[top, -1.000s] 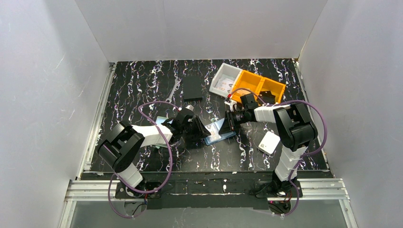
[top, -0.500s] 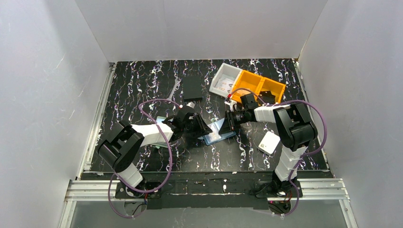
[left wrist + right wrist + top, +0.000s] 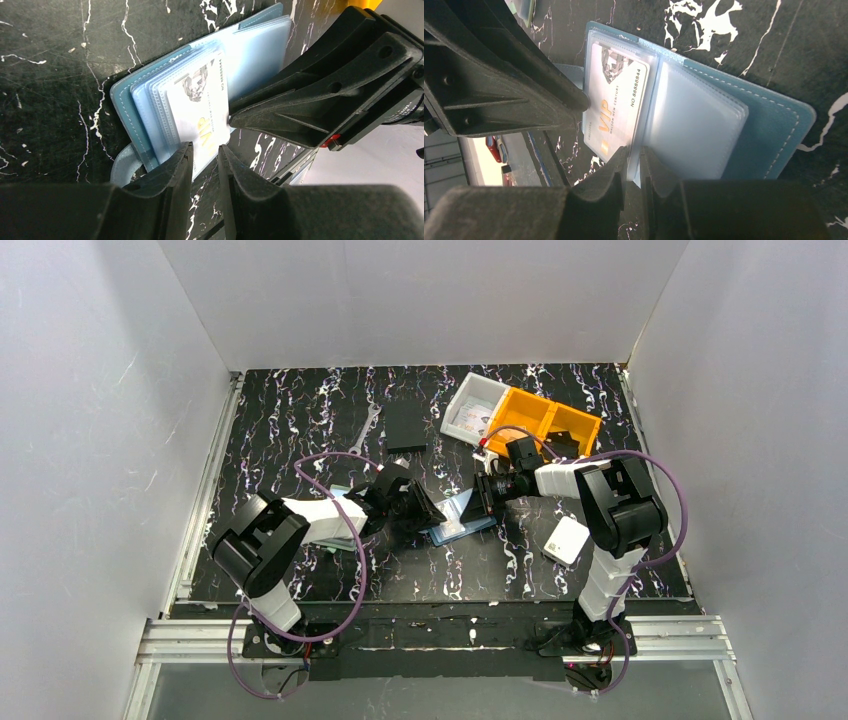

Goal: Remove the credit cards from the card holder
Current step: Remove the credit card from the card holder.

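Black white-veined tabletop (image 3: 300, 410), blue folding card holder (image 3: 774, 125) lying open near its middle
Pale credit card (image 3: 616, 95) with a grey diamond picture and gold VIP lettering sits in a clear pocket; left end effector (image 3: 205, 149) has its fingers slightly apart astride the card's near corner, right end effector (image 3: 634, 152) has its fingers almost together at a clear leaf's edge, grip on it unclear

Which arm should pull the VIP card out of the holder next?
Left, likely. The left gripper straddles the free end of the VIP card, jaws slightly apart; the right gripper pinches the clear pockets of the card holder, steadying it.
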Available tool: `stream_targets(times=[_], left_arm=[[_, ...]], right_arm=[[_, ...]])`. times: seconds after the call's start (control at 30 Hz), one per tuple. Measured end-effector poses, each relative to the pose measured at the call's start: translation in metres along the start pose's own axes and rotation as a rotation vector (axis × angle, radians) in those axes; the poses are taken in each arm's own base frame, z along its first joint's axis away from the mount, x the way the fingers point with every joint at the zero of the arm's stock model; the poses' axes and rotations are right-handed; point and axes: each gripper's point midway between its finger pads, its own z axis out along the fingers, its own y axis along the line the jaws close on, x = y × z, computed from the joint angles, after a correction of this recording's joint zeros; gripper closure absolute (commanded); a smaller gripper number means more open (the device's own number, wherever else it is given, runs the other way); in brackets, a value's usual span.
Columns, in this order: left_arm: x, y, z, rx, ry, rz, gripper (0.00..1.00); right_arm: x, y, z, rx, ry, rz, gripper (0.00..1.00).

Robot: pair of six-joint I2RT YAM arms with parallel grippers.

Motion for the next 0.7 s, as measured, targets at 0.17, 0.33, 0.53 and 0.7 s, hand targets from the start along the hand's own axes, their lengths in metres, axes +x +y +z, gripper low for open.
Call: stream_targets(times=[0.17, 0.33, 0.53, 0.7], left_arm=[[0.002, 0.0039, -0.0002, -0.018, 0.009, -0.008, 0.76], [0.0028, 0.006, -0.0008, -0.036, 0.016, -0.012, 0.75], [0.0028, 0.0055, -0.0007, -0.044, 0.022, -0.014, 0.75], [0.0035, 0.0032, 0.0047, -0.041, 0.04, -0.016, 0.75]], right_arm=[[0.0, 0.0001, 0.0, -0.001, 0.0, 0.0, 0.74], [0.0, 0.0001, 0.0, -0.001, 0.0, 0.0, 0.74], [0.0, 0.0002, 0.0001, -0.002, 0.0, 0.0, 0.73], [0.0001, 0.0007, 0.0, -0.005, 0.0, 0.0, 0.72]])
